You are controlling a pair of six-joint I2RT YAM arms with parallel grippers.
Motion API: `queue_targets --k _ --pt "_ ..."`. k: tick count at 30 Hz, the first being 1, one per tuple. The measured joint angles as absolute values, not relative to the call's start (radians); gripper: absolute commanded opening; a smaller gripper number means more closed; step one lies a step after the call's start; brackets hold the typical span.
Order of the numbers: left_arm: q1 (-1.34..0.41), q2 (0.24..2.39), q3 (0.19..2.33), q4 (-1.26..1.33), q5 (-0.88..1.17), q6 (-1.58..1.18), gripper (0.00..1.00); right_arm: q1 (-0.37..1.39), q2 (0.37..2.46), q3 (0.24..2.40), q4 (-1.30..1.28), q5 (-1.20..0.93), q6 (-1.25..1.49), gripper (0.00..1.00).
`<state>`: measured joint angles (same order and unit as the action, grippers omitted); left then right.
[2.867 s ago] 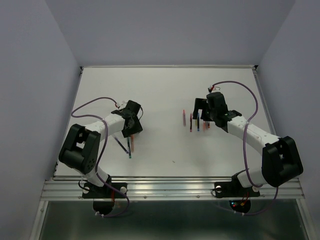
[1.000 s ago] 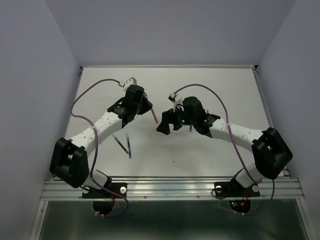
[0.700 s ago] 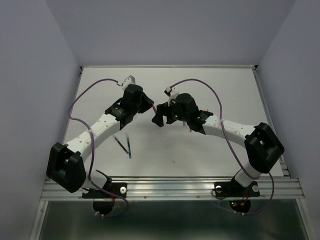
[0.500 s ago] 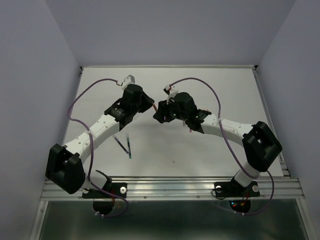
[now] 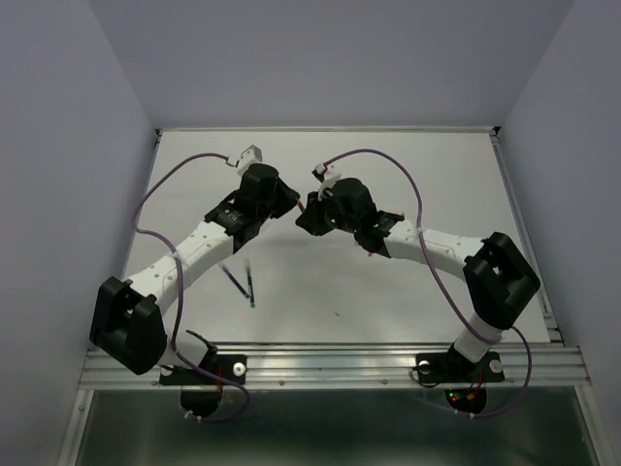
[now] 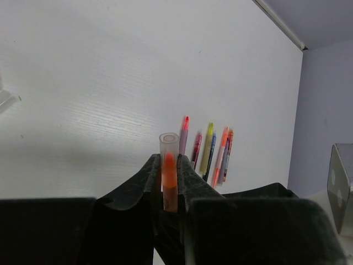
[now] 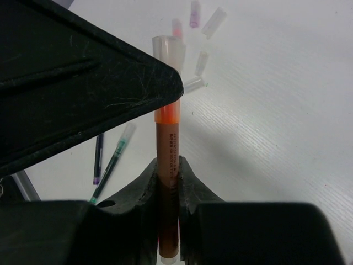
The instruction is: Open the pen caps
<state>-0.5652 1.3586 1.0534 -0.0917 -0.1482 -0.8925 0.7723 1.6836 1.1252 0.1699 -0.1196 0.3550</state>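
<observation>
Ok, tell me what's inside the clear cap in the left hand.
An orange pen tip shows through the clear cap; the cap's lower end is hidden inside the left hand.

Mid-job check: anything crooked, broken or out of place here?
Nothing broken or spilled. The orange pen sits straight between the fingers of the left gripper and right gripper, clear cap on. Only untidy bit: loose caps scattered on the table.

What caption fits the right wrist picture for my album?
Right gripper and left gripper share one orange pen, its clear cap still on.
</observation>
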Motion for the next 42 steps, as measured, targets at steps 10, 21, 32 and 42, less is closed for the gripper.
queue_targets --k 10,21,32,42 --pt "-0.581 1.479 1.144 -0.118 -0.184 -0.884 0.00 0.765 1.675 1.075 0.181 -0.108 0.364 0.01" --pt "-0.397 1.605 1.292 -0.038 -0.330 -0.863 0.00 0.872 1.468 0.796 0.135 -0.268 0.439 0.01" --pt "-0.377 1.522 1.143 -0.113 -0.287 -0.783 0.00 0.699 1.445 0.801 -0.030 0.014 0.491 0.07" --pt "-0.377 1.510 0.955 -0.215 -0.262 -0.763 0.00 0.548 1.567 0.910 -0.178 0.261 0.448 0.14"
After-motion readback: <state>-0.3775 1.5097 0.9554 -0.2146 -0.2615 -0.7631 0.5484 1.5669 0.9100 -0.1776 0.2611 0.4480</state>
